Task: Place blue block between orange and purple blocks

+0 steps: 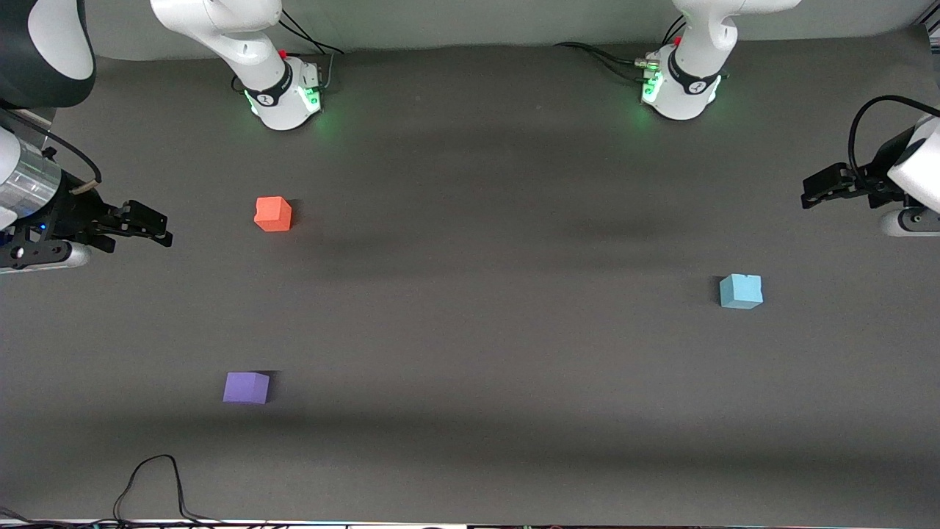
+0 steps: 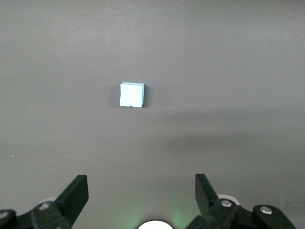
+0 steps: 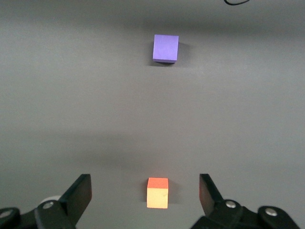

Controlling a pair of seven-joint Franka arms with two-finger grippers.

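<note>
The blue block [image 1: 740, 291] sits on the dark table toward the left arm's end; it also shows in the left wrist view [image 2: 131, 95], well apart from the fingers. The orange block [image 1: 272, 214] and the purple block [image 1: 246, 387] sit toward the right arm's end, with the purple one nearer the front camera and a wide gap between them. My left gripper [image 1: 808, 191] [image 2: 141, 191] is open and empty, up over the table's left arm's end. My right gripper [image 1: 154, 224] [image 3: 144, 193] is open and empty, up over the right arm's end. The right wrist view shows the orange block [image 3: 157, 192] and the purple block [image 3: 166, 48].
The two arm bases [image 1: 283, 95] [image 1: 679, 88] stand along the table's back edge. A black cable [image 1: 154, 481] loops onto the table at the edge nearest the front camera, toward the right arm's end.
</note>
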